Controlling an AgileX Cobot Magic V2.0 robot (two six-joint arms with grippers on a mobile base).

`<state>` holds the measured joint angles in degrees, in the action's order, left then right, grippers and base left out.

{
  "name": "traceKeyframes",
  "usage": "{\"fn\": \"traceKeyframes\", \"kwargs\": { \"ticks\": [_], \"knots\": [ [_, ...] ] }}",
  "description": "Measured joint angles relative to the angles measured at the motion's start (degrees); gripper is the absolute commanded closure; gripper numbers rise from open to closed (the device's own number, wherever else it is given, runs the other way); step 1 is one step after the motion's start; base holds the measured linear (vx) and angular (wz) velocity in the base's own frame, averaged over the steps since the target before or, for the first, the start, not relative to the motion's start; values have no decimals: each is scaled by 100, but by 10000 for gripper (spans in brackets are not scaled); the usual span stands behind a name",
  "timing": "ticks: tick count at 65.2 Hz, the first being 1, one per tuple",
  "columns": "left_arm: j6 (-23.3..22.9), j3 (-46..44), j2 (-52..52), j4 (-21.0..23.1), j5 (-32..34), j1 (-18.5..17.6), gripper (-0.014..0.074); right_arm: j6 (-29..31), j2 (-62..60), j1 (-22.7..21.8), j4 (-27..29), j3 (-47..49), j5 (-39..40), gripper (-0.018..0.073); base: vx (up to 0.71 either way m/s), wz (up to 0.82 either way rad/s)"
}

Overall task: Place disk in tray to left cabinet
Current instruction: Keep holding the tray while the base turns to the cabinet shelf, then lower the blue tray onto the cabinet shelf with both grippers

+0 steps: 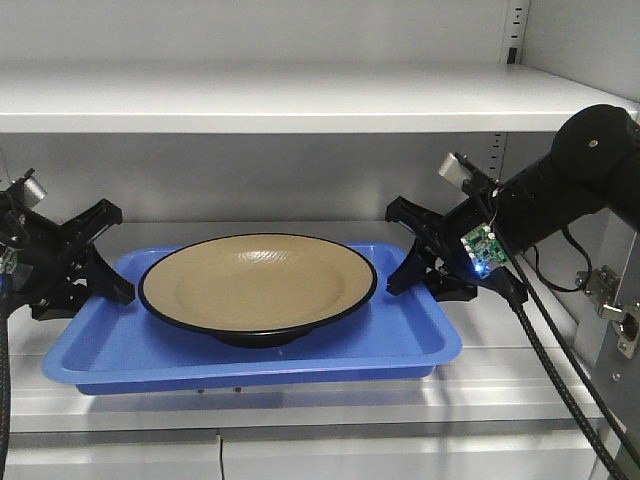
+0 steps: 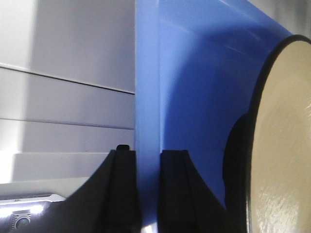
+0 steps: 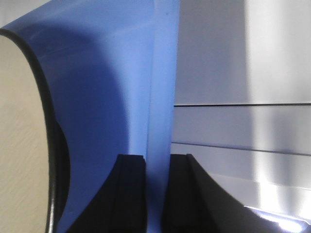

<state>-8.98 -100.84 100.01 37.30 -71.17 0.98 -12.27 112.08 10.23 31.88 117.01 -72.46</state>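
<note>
The tan disk (image 1: 255, 283) sat centred in the blue tray (image 1: 120, 350) held in the air in front of the grey cabinet's lower shelf (image 1: 520, 375), the left end effector (image 1: 105, 265) and right end effector (image 1: 415, 255) each clamping an opposite tray rim.

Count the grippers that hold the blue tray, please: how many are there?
2. The left gripper clamps the tray rim at its left end; the right gripper clamps the rim at its right end. None seems hidden.
</note>
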Motion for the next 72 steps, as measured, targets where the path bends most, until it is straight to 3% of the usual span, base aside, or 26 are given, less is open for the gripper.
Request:
{"fn": "traceKeyframes", "kwargs": {
  "ticks": [20,53,72],
  "knots": [
    [109,-2,268,-142,226,-36,596,25,145,65,-247,0,222,563,0,0],
    [232,-2,901,-162,1640,-60,596,462,833,196,-273,0,1622,560,0,0],
    [771,-2,1151,-82,2351,-77,591,624,1252,216,-104,0,1947,544,0,0]
  ]
}}
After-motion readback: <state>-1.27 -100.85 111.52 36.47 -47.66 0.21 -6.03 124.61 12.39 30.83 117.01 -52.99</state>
